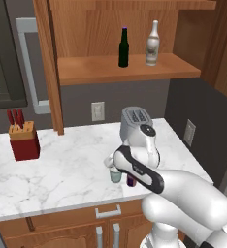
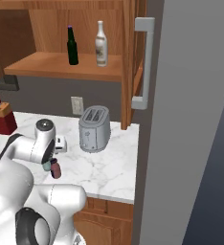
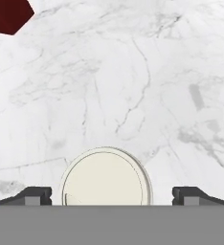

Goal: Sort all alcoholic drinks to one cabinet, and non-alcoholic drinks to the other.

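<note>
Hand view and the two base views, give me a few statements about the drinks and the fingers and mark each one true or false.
1. The slim dark green glass bottle with a purple cap and the pale whitish bottle stand upright on the open wooden cabinet shelf. True.
2. The small pale teal cup with a whitish lid stands on the white marble counter. True.
3. The fingers are clamped on the cup's lid. False: they stand wide apart, either side of the lid.
4. The short dark purple bottle is on the shelf. False: it stands on the counter beside the cup.
5. The grey metal toaster lies on its side. False: it stands upright.
</note>
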